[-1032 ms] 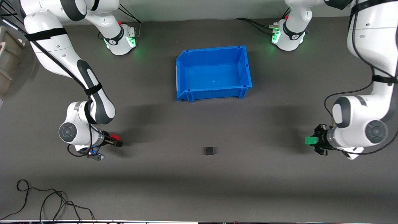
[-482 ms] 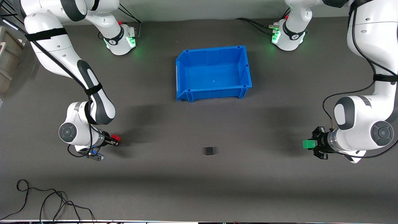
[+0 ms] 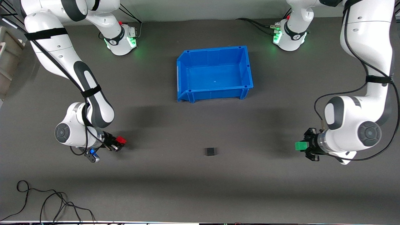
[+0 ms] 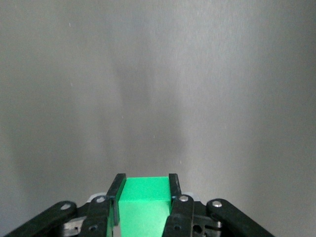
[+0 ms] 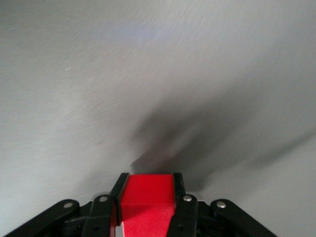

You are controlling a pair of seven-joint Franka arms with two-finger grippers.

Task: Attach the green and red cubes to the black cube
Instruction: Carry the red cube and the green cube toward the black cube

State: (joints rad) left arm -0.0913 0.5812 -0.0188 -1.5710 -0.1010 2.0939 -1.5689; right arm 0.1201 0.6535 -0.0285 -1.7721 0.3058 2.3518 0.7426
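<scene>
Two robot arms, each carrying a small cube, have drifted inward toward a black cube on the grey mat.

The left gripper, pinching the green cube, has moved closer to the black cube; the right gripper, clamped on the red cube, has tilted and edged closer. Both remain well apart from it, which lies nearer the camera than the blue bin, so attachment seems yet to begin.

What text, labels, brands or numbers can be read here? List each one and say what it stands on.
None can be read.
Small dark marks on the white collars of the arm bases: too small to read.
Green cube, red cube, black cube and blue bin: no lettering visible.
</scene>
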